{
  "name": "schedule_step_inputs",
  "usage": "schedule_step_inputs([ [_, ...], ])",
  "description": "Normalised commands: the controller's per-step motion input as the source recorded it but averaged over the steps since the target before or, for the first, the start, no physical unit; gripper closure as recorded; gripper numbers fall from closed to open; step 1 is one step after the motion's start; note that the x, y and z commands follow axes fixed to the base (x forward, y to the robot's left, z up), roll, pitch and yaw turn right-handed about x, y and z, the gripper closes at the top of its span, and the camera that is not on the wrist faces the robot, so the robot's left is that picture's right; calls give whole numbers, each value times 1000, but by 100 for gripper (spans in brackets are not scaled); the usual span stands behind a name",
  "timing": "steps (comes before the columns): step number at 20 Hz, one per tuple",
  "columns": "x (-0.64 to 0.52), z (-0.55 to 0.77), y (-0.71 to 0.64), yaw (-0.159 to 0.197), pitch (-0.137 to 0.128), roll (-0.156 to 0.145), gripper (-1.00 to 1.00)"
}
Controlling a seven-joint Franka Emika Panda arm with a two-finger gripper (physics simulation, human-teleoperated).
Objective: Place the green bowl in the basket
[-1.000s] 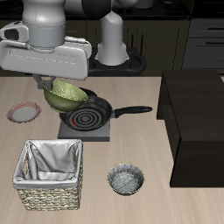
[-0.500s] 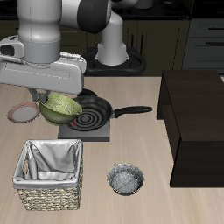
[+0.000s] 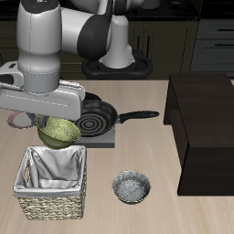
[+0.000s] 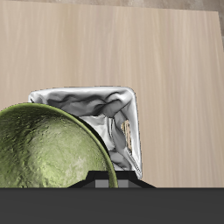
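Now the green bowl (image 3: 58, 132) hangs off the counter (image 3: 137, 146), held by the gripper (image 3: 50, 121), whose jaws are closed on the bowl's rim. It sits just above the back rim of the basket (image 3: 53, 183), partly over the basket's opening and partly over the strip of counter behind it. The basket stands well back from the counter's front edge, with bare counter between it and the grey metallic bowl (image 3: 131, 187) to its right. Behind and to the right of the green bowl lies the dark square board (image 3: 99, 135) carrying the black pan (image 3: 96, 117), whose handle points toward the dark box (image 3: 206, 128) at the far side of the counter. A pinkish plate (image 3: 18, 119) peeks out behind the arm. The green bowl is tilted, its mouth facing partly sideways; being round, it shows no long axis. In the wrist view its speckled inside (image 4: 44, 149) fills the foreground, with the basket's grey-white lining (image 4: 109, 118) open beyond it.
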Motion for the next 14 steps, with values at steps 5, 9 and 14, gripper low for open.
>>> schedule_step_inputs([
  [5, 24, -282, -112, -8, 33, -16, 100],
  [9, 37, -326, -55, -7, 30, -25, 100],
  [14, 24, -287, 77, 42, 32, -6, 100],
])
